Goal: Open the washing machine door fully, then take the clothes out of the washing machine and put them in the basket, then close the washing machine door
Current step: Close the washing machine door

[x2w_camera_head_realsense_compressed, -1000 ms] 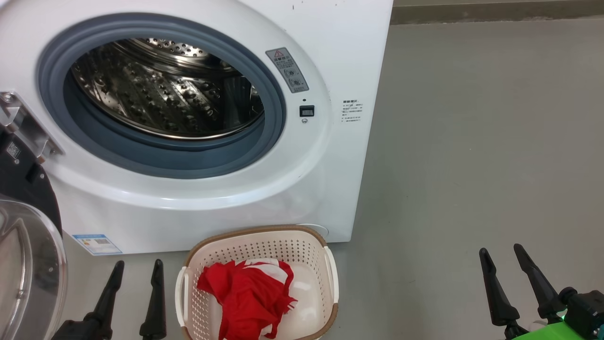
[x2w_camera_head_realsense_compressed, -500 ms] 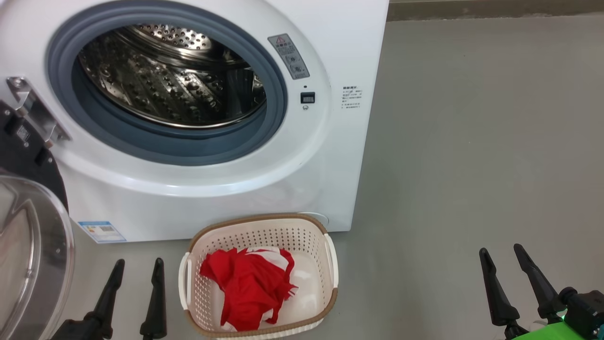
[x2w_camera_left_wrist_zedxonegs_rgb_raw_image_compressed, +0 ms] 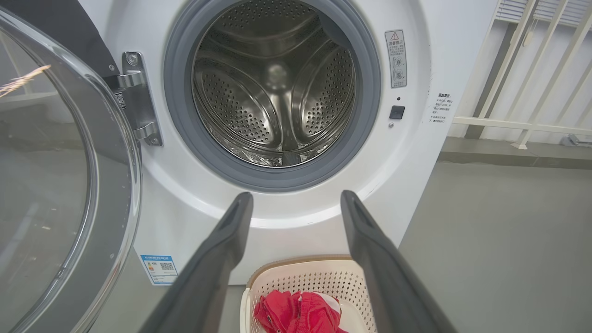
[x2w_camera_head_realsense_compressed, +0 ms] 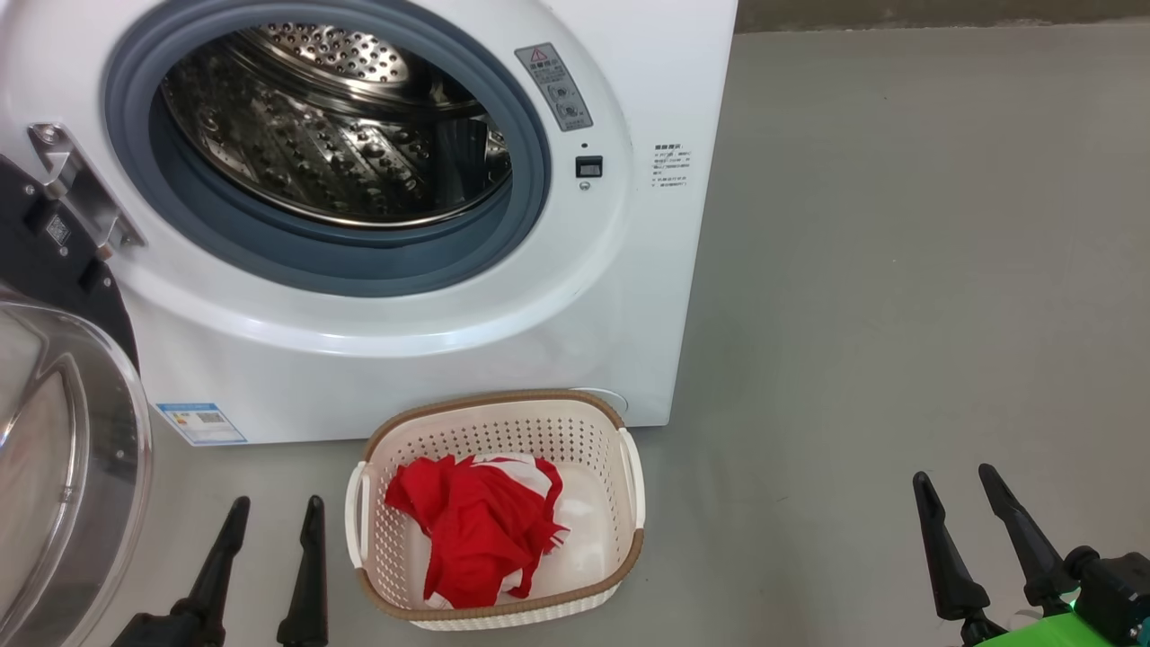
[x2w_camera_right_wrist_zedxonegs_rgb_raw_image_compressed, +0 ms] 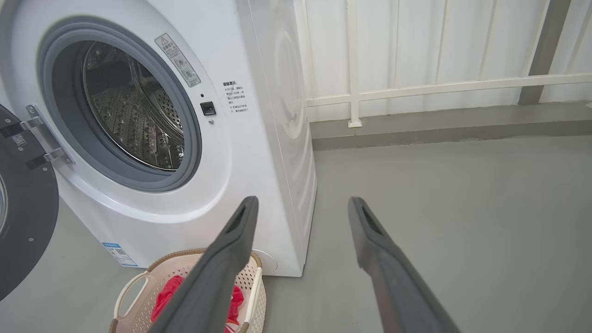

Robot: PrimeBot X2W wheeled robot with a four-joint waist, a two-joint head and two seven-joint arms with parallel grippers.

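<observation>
The white washing machine (x2w_camera_head_realsense_compressed: 629, 296) stands with its door (x2w_camera_head_realsense_compressed: 54, 431) swung wide open at the left; the steel drum (x2w_camera_head_realsense_compressed: 341, 135) holds no clothes that I can see. Red and white clothes (x2w_camera_head_realsense_compressed: 476, 530) lie in the cream basket (x2w_camera_head_realsense_compressed: 503, 415) on the floor before the machine. My left gripper (x2w_camera_head_realsense_compressed: 276, 514) is open just left of the basket, nothing between its fingers. My right gripper (x2w_camera_head_realsense_compressed: 957, 481) is open far to the right over bare floor. The left wrist view looks into the drum (x2w_camera_left_wrist_zedxonegs_rgb_raw_image_compressed: 273, 92) past the door (x2w_camera_left_wrist_zedxonegs_rgb_raw_image_compressed: 60, 185); the basket (x2w_camera_right_wrist_zedxonegs_rgb_raw_image_compressed: 138, 282) lies low in the right wrist view.
Grey floor (x2w_camera_head_realsense_compressed: 898, 270) stretches to the right of the machine. A white railing (x2w_camera_right_wrist_zedxonegs_rgb_raw_image_compressed: 416, 88) and wall stand behind it. The open door takes up the space at the left.
The head camera has shifted, so the machine and basket sit higher and a little more to the right in the picture. Both grippers stay open and keep their places.
</observation>
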